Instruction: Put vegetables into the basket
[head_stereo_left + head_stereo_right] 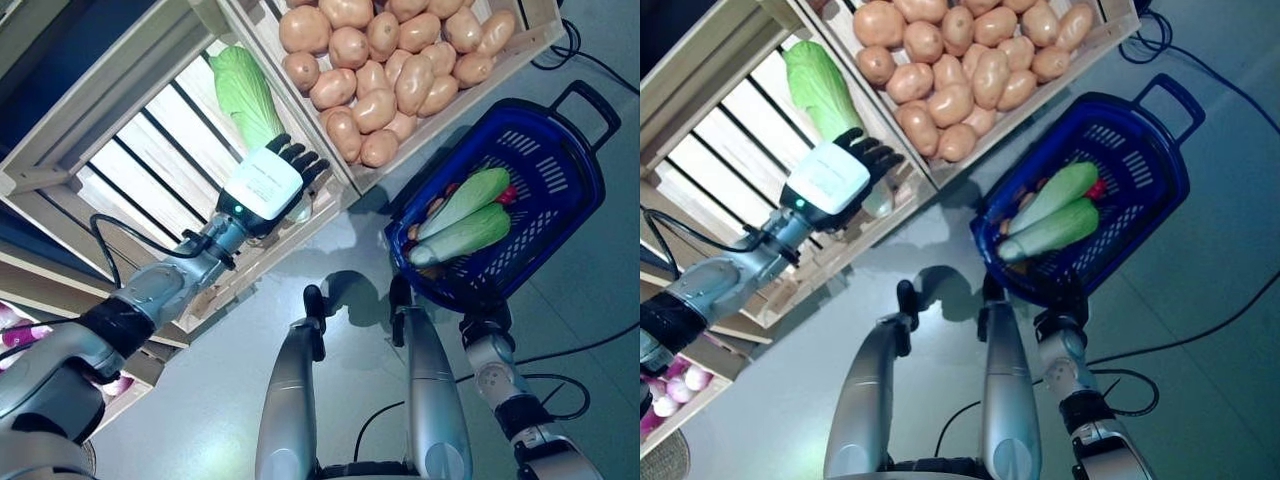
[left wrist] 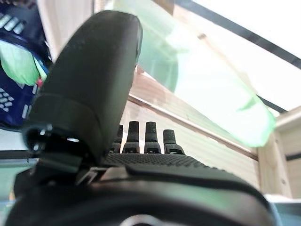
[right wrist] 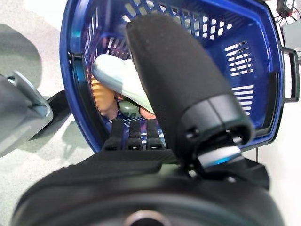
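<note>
A pale green cabbage (image 1: 245,95) lies in a slatted wooden crate (image 1: 120,150). My left hand (image 1: 265,185) is at the cabbage's lower end with fingers straight, open; in the left wrist view the cabbage (image 2: 211,94) lies just past the thumb (image 2: 94,84) and fingers. The blue basket (image 1: 560,210) hangs at the right, holding two green cabbages (image 1: 465,215), a red piece and some potatoes. My right hand (image 3: 178,80) is over the basket's near rim (image 3: 77,94), thumb over it and fingers inside, open.
A neighbouring crate is full of potatoes (image 1: 390,60) behind the basket. Purple onions (image 1: 680,385) show in a lower shelf at the left. Grey floor lies below the crates and the basket.
</note>
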`<state>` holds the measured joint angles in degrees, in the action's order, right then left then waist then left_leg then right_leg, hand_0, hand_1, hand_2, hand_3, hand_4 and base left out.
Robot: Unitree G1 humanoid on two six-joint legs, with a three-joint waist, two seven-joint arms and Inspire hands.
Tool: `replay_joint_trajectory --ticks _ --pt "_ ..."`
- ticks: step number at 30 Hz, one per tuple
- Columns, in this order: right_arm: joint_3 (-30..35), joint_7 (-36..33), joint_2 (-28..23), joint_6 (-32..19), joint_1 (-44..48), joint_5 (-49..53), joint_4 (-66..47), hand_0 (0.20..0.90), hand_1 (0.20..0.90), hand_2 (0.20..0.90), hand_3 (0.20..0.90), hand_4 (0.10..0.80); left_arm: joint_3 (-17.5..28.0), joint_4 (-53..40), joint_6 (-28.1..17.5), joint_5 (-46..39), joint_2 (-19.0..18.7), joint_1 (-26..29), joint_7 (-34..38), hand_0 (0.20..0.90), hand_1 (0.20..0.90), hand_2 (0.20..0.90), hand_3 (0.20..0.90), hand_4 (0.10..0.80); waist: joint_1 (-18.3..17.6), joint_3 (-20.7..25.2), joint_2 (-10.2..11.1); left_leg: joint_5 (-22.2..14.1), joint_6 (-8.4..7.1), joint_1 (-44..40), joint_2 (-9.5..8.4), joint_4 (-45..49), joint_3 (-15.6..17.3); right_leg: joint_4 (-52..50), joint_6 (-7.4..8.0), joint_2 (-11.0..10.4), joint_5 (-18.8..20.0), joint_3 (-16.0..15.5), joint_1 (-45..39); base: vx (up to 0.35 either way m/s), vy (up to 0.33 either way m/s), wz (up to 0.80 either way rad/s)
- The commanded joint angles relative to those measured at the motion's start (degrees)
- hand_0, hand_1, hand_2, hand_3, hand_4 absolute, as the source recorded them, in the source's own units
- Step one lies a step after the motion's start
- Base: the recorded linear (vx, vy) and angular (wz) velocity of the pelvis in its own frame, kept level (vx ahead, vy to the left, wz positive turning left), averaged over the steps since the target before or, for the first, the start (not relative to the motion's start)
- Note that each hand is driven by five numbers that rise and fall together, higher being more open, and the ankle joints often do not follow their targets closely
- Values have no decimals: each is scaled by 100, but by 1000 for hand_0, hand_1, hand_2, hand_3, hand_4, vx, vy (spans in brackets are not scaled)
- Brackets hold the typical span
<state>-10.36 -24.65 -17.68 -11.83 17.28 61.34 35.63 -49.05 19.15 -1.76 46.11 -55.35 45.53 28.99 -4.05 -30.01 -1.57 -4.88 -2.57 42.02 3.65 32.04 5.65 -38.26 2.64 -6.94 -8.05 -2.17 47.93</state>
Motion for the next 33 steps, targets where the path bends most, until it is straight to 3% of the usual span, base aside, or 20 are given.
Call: replay_joint_trajectory --ticks 1,16,22,26,30,33 --pt "-116 62 -337 -120 -119 43 -399 900 900 900 900 800 517 -324 0 12 -42 406 493 900 900 900 900 800 -112 21 -240 176 260 218 -95 23 300 432 -213 108 573 -286 -254 0 0 0" --pt "-89 -27 -433 -164 -78 35 -513 900 900 900 900 800 353 -371 595 501 -217 522 -792 900 900 900 900 800 -125 21 -272 213 249 304 -63 -62 304 495 -174 70 601 -279 -158 -1 4 -1" --pt "-104 18 -401 -243 -59 63 -495 900 900 900 900 800 262 -471 562 966 -267 626 -1354 900 900 900 900 800 -113 21 -298 225 251 323 -87 -106 298 551 -156 43 628 -300 -142 0 0 0" --pt "-124 13 -404 -269 32 147 -444 900 900 900 900 800 77 -434 799 1315 -308 1003 -1683 900 900 900 900 800 -148 21 -313 237 248 361 -66 -83 306 527 -142 29 645 -279 -97 0 0 0" --pt "-103 77 -389 -352 20 255 -387 900 900 900 900 800 33 -278 890 1562 -413 1225 -1451 900 900 900 900 800 -161 21 -305 229 247 379 -64 -59 294 551 -138 22 654 -267 -91 0 0 0" --pt "-90 92 -382 -372 18 213 -344 900 900 900 900 800 44 60 782 1761 -433 1321 -716 900 900 900 900 800 -190 21 -300 233 229 411 -44 -15 292 504 -144 33 652 -242 -55 0 0 0"
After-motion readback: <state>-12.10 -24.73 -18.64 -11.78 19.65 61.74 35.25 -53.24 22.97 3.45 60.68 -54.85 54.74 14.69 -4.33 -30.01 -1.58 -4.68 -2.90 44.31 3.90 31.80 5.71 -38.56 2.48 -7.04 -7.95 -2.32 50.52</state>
